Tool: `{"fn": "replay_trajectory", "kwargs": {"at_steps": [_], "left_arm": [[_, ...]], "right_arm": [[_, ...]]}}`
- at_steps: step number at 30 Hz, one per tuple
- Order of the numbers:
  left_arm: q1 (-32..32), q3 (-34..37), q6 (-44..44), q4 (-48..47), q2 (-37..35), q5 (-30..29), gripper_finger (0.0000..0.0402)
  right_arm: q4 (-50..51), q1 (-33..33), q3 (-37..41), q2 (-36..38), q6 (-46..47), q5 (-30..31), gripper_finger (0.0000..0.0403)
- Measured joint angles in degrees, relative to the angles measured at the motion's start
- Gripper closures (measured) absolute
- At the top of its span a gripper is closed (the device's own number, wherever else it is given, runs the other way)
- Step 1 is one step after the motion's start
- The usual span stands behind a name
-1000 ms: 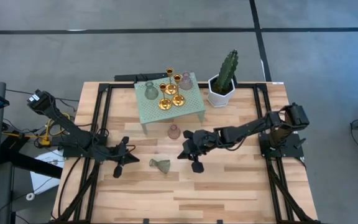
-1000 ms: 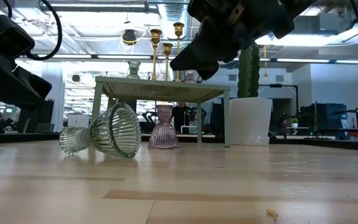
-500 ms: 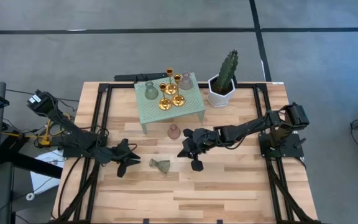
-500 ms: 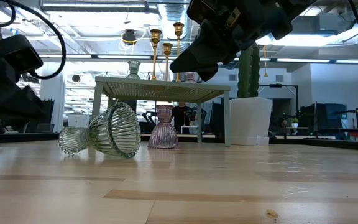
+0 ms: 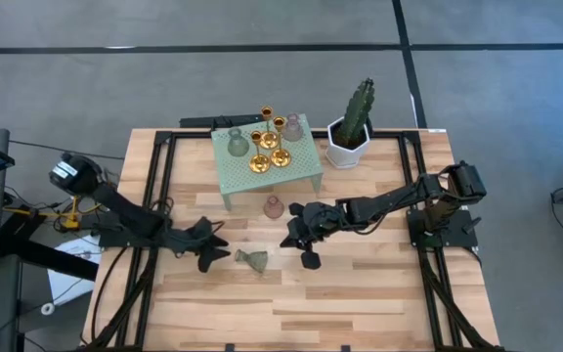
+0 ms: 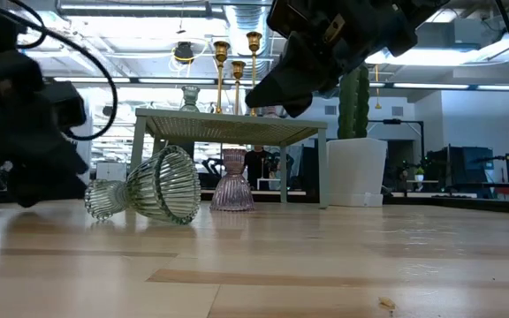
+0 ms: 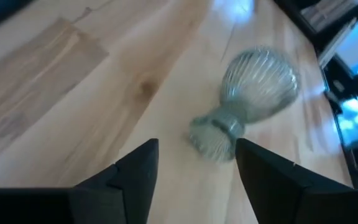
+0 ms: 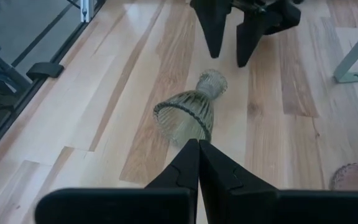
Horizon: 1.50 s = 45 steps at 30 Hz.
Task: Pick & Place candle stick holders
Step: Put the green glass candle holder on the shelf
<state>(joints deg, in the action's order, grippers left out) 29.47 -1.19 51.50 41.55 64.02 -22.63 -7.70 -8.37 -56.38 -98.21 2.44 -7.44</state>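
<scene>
While both dark arms reach in over the pale wooden slatted table [image 5: 360, 293], most of the candle stick holders stand at its far side on a small mint-green perforated stand [image 5: 301, 161]: three shiny gold metal holders [image 5: 268, 147], one translucent grey-green ribbed glass holder [image 5: 237, 143] and one translucent pink glass holder [image 5: 291, 127]. Right of the stand sits a white hexagonal pot with a green cactus [image 5: 348, 135]. Just in front of the stand, on the tabletop, a second translucent pink ribbed holder [image 5: 274, 206] stands upright. Nearer still, a second grey-green ribbed glass holder [image 5: 253, 260] lies tipped on its side, its narrow end pointing left.

From the left, the left gripper [image 5: 219, 256] sits low just beside that narrow end, its two fingers [image 7: 135, 171] spread apart with the holder ahead of the gap, nothing grasped. Over on the right of the fallen holder, the right gripper [image 5: 306, 256] hovers, its fingers [image 8: 197, 163] pressed together and empty.
</scene>
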Motion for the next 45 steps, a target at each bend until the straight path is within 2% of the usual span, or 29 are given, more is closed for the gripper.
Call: {"fn": "replay_trajectory", "kwargs": {"at_steps": [3,8,18,25,29,35,45], "left_arm": [[-1.4,-1.6,0.2,3.0,2.5,1.1,0.0193],[-3.0,-5.2,0.2,3.2,6.4,8.0,0.0203],[-3.3,-9.3,-0.1,3.4,13.6,9.0,0.0211],[-3.3,-10.4,-1.6,3.1,14.3,8.7,0.0218],[-3.3,-10.5,-1.8,3.4,14.3,7.5,0.0262],[-3.3,-10.5,-4.5,3.6,14.3,6.0,0.0377],[-3.3,-11.0,-5.1,3.4,14.3,5.2,0.0392]], "right_arm": [[0.9,0.0,0.0,0.0,0.0,0.0,0.0403],[1.9,0.0,0.0,0.0,-1.2,0.0,0.0403],[2.6,0.0,0.0,0.0,-1.5,0.0,0.0403],[2.9,-0.2,0.0,0.0,-1.5,0.0,0.0403],[3.0,-0.2,0.0,0.0,-1.5,0.0,0.0403],[3.1,-0.2,0.0,0.0,-1.5,0.0,0.0403],[5.4,-0.2,0.0,0.0,-1.4,0.0,0.0403]]}}
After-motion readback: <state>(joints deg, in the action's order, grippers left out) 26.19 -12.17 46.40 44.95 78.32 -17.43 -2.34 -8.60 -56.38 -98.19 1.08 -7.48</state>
